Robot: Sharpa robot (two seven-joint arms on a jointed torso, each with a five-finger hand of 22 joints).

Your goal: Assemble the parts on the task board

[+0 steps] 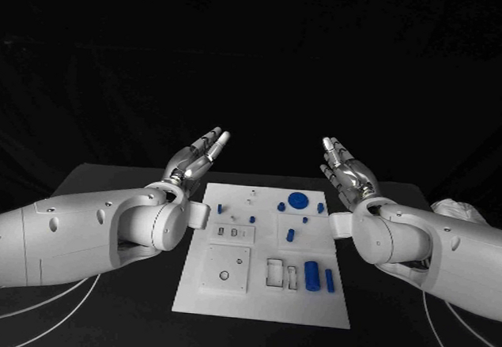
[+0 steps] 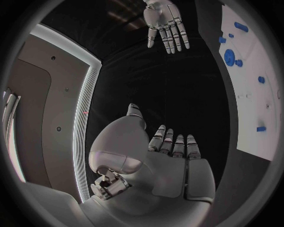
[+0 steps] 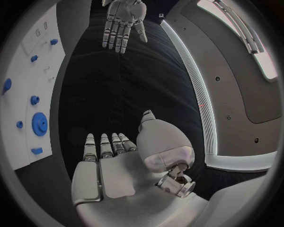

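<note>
The white task board (image 1: 264, 297) lies in the middle of the black table. On it are several blue parts: a round disc (image 1: 298, 199) at the far side, a short peg (image 1: 290, 234) mid-board, and two long pieces (image 1: 312, 275) near the front right. My left hand (image 1: 198, 158) is raised off the board's far left corner, fingers straight and apart, holding nothing. My right hand (image 1: 346, 168) mirrors it off the far right corner, also flat and empty. The board (image 2: 251, 71) and my right hand (image 2: 167, 21) appear in the left wrist view; my left hand (image 3: 123, 19) and the board (image 3: 30, 85) in the right wrist view.
A square plate with an oval hole (image 1: 226, 269) and a rectangular slot (image 1: 275, 272) sit on the board's near half. Black table (image 1: 113, 181) extends on both sides of the board. White cables (image 1: 38, 303) run along the table near my arms.
</note>
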